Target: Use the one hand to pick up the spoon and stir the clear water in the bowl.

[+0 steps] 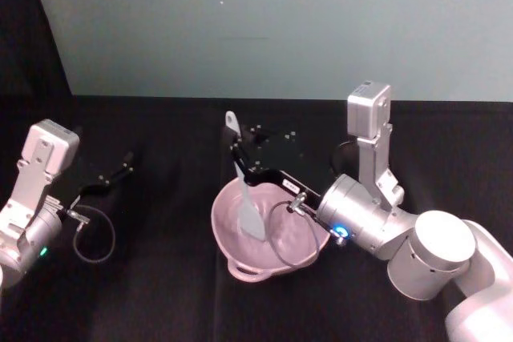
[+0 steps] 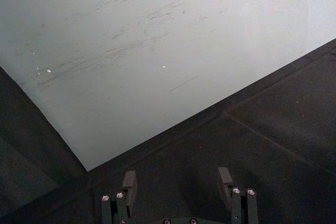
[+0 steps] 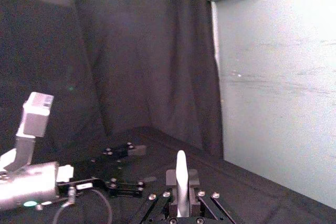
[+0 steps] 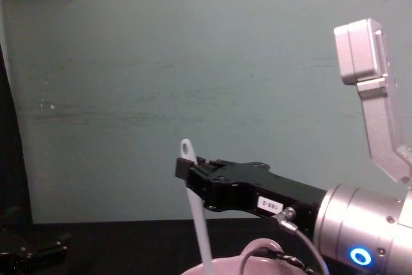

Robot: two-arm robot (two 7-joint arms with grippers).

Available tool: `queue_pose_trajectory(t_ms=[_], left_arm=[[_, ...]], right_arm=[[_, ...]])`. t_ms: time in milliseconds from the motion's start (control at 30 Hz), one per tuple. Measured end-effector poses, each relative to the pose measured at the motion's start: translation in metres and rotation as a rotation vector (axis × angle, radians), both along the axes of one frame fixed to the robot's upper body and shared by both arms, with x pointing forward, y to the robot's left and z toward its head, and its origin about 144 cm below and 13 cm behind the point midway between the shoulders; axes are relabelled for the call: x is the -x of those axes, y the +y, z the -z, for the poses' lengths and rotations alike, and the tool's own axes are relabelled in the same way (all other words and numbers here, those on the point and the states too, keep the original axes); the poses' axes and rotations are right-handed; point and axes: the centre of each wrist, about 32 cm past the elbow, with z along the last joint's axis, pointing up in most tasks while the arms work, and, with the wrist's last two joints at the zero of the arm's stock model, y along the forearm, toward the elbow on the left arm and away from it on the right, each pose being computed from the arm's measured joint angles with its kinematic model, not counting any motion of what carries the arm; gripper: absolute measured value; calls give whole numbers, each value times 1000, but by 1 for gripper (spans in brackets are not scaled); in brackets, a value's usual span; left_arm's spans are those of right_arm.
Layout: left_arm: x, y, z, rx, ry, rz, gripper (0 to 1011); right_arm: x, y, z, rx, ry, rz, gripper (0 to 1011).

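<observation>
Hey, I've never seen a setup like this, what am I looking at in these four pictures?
It's a two-armed robot at a black table. One picture looks down from its head, one forward from its chest, two from cameras on its wrists. The right end effector, the black clamp on the silver arm, is shut on a white spoon whose blade dips into the pink bowl. The left end effector is open, off to the side, holding nothing.
</observation>
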Motion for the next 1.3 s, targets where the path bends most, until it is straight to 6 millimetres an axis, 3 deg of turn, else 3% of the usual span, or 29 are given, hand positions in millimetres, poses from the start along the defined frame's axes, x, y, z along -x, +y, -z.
queue_pose_trajectory(t_ms=[333,600,900,1300], left_arm=[[0,0,0,0,0,0,1005],[0,0,0,0,0,0,1005],[0,0,0,0,0,0,1005],[0,0,0,0,0,0,1005]], right_arm=[[1,8,-2,-24,1,-22,127],[-2,-2,-14,-60,-37,15,127],[-6,-49,-38,-110,-97,117,127],[-7,-92,-47,-153,-116,210,127]])
